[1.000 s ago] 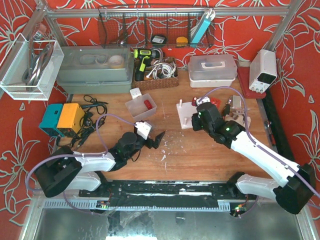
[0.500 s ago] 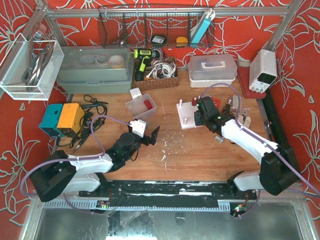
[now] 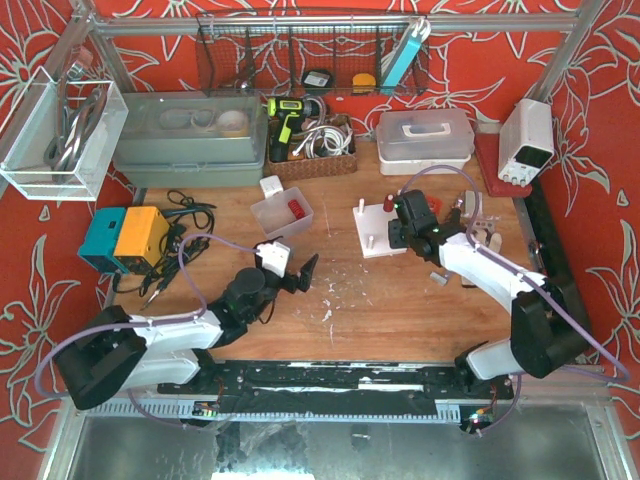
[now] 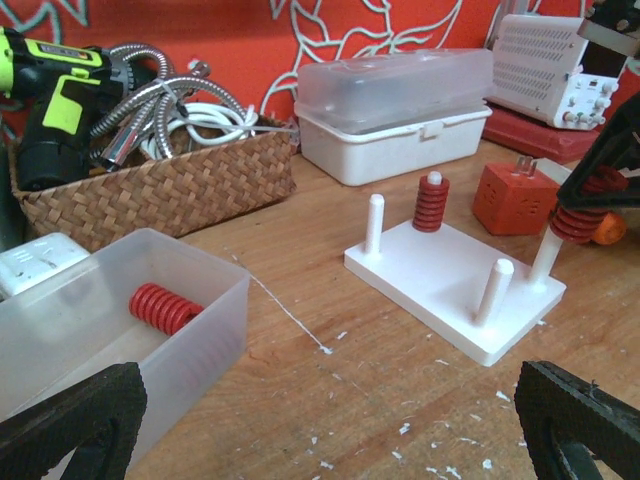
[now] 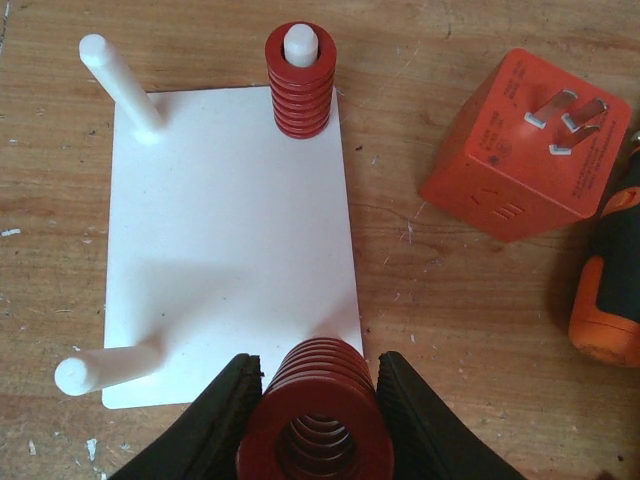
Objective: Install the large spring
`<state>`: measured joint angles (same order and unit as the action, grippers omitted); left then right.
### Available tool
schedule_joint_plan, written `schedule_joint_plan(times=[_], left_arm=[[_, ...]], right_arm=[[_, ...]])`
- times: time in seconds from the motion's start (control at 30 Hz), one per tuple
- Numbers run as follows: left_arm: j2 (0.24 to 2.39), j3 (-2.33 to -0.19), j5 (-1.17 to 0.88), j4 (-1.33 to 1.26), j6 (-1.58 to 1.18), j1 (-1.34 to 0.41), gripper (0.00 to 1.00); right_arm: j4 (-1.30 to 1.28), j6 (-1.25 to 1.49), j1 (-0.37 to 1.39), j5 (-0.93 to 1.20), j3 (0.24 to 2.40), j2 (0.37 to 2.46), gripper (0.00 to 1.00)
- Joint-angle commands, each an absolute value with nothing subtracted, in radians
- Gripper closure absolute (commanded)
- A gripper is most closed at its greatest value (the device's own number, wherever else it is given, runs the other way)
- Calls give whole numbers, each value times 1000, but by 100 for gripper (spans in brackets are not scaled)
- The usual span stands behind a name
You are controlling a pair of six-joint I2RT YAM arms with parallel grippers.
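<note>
- Right tool (image 5: 318,395) is clamped on the spring (image 4: 573,222). Over the last second it has come down at the board's (image 5: 230,220) right-hand corner.
- That looks like the approach finished, with seating still to come.
- The spring stands upright between the fingers (image 5: 225,410), its lower end right at the corner peg's (image 4: 546,262) top. Can't tell if it's threaded on yet.
- Left tool (image 4: 325,420) gapes wide, empty, held up over the table (image 4: 330,400), well apart.
</note>
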<state>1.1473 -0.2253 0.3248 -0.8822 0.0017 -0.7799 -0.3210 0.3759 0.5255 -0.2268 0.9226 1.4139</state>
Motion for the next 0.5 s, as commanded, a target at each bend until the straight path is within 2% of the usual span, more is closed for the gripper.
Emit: schedule_joint_plan(times=[0.0,0.3,0.47], left_arm=[[1118,-202,310,-943,31,-784,0],[1105,-193,293,-948,38,-784,0],[1099,-190,291,-951,40,-784,0]], right_arm=[[-300,387,515,-210,952,1414,100],[-275,383,504,-199,942,1445,100],[-265,386,500,-198,935,1464,95]])
